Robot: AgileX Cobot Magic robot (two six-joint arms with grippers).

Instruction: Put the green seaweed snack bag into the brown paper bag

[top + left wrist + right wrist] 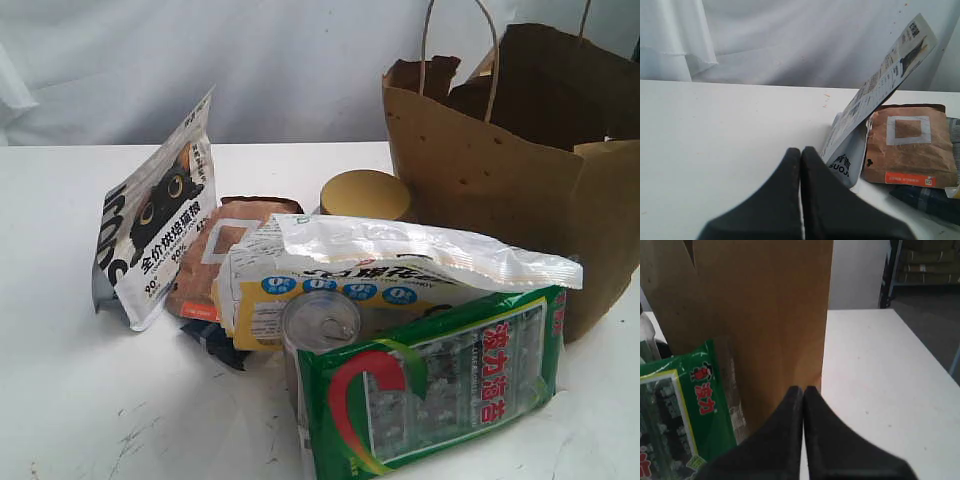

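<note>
The green seaweed snack bag [435, 385] leans at the front of the pile, its clear window and red characters facing the exterior view; it also shows in the right wrist view [677, 415]. The tall brown paper bag [520, 180] stands upright at the back right, and its wall [765, 315] rises close in front of my right gripper [803, 390]. That gripper is shut with nothing in it, beside the snack bag's edge. My left gripper [800, 151] is shut and empty over bare table, left of the pile. Neither gripper shows in the exterior view.
A white-and-yellow packet with blue circles [380, 265] lies across the pile. A cat-printed pouch [155, 220] stands at the left, a small brown pouch with a white square [910, 145] behind it. A metal can [320, 325] and a gold lid [365, 195] sit among them.
</note>
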